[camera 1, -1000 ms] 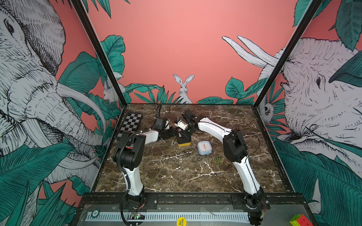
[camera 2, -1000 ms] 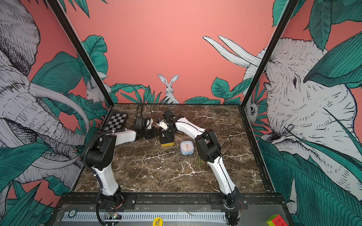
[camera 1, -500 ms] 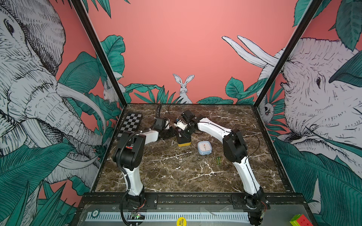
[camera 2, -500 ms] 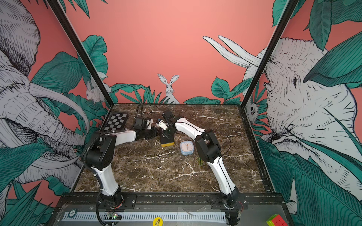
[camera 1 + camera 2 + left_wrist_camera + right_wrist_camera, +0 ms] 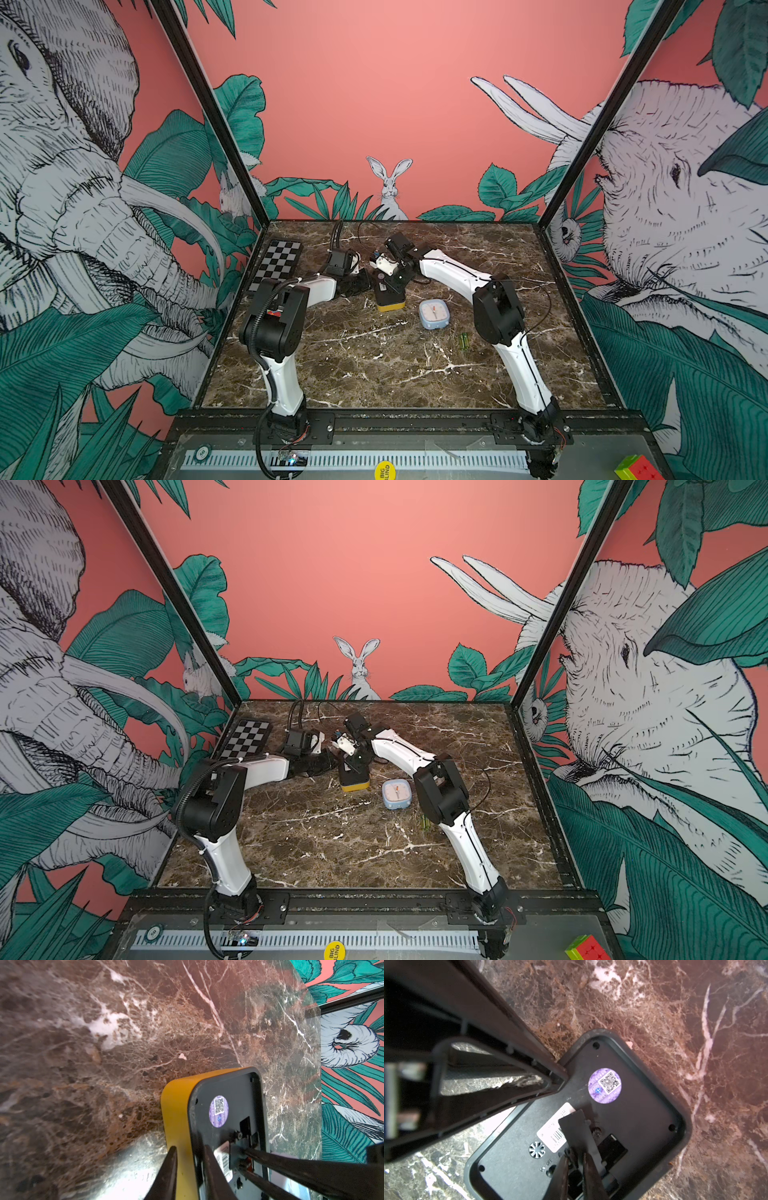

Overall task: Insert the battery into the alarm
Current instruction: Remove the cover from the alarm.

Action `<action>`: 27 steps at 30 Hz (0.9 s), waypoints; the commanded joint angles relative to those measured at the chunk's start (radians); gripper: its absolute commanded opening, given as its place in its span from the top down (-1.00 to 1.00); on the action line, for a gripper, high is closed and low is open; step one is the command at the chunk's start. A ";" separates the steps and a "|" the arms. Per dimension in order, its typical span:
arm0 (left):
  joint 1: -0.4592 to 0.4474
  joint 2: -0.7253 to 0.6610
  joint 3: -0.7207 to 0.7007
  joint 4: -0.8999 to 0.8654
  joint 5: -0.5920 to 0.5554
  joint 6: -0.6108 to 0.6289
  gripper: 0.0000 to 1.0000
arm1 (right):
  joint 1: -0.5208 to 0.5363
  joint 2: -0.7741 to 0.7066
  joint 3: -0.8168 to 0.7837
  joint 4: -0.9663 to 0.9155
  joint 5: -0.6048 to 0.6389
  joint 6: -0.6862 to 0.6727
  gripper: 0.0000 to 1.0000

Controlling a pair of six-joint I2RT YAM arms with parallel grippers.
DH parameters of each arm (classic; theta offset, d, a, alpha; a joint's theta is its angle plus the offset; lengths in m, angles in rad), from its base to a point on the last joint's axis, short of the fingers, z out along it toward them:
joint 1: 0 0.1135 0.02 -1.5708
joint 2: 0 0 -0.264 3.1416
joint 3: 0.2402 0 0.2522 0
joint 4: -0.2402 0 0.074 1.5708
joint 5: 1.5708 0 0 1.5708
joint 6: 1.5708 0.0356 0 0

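The alarm (image 5: pixel 389 296), a yellow-rimmed box with its black back (image 5: pixel 629 1105) turned up, lies at the back middle of the marble table. My left gripper (image 5: pixel 190 1148) is shut on its edge, one finger on the yellow side (image 5: pixel 176 1105) and the other on the black back. My right gripper (image 5: pixel 575 1156) is shut on the thin black battery cover (image 5: pixel 574 1130), which stands up from the back beside an open slot (image 5: pixel 611 1147). The green battery (image 5: pixel 464 341) lies on the table by the right arm, apart from both grippers.
A small blue clock (image 5: pixel 433 313) sits just right of the alarm, between it and the battery. A checkerboard (image 5: pixel 276 266) lies at the back left corner. Printed walls close three sides. A colour cube (image 5: pixel 633 467) sits outside the front rail.
The right gripper's jaws have narrowed onto the battery cover. Both arms and the alarm otherwise hold their places in the top views.
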 commanded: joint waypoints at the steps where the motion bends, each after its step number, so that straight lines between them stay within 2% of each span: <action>1: -0.005 0.004 -0.033 -0.096 -0.042 0.007 0.52 | 0.004 0.015 0.004 -0.006 0.006 -0.004 0.74; 18: -0.005 -0.004 -0.042 -0.093 -0.048 0.005 0.52 | 0.007 -0.004 -0.020 0.025 -0.028 0.002 0.97; 27: -0.005 -0.020 -0.046 -0.084 -0.053 0.009 0.52 | 0.005 -0.031 -0.031 0.049 -0.046 0.030 1.00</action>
